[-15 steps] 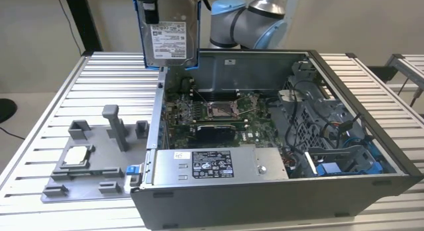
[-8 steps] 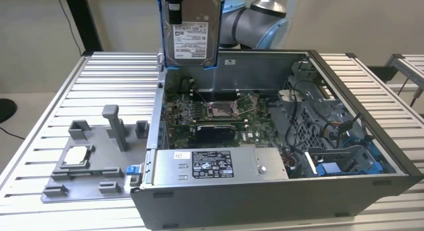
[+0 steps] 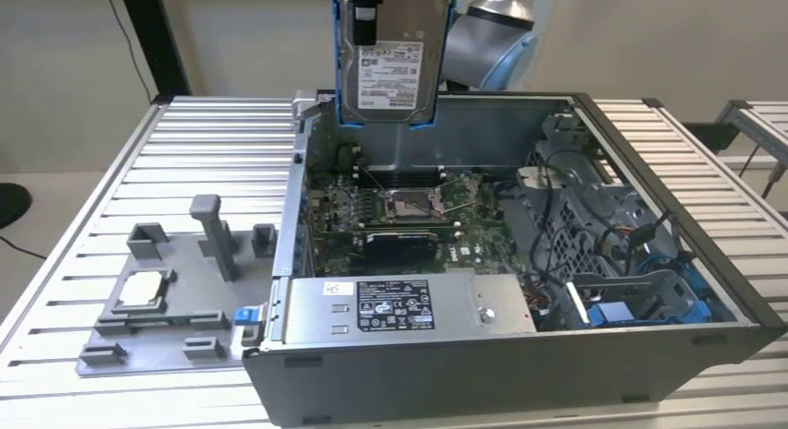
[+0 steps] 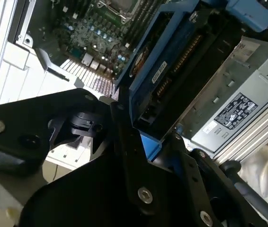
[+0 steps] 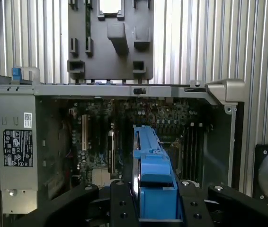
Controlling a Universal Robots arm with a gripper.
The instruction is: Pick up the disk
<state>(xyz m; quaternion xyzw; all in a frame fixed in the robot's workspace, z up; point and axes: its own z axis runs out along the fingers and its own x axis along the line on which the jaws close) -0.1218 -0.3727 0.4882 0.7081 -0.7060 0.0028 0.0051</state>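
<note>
Disk (image 3: pixel 390 65) clamped upright between jaws of gripper (image 5: pixel 146 203), lifted clear; open computer case (image 3: pixel 689 341) seen well below jaws; circuit board (image 3: pixel 400 212) seen inside.

An open computer case (image 3: pixel 640 355) sits on a slatted table (image 3: pixel 197 143), motherboard (image 3: pixel 407 208) exposed; beside it, a grey fixture plate (image 3: pixel 161 327) holds 1 chip (image 3: pixel 139 287).

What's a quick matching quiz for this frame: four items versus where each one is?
Items:
1. disk
2. small square chip
3. large grey box
4. tool

Places:
A. on the grey fixture plate beside the case
B. held upright above the open case
C. along the case's near wall
D. clamped on the disk's blue caddy

Pairs: 1-B, 2-A, 3-C, 4-D
</note>
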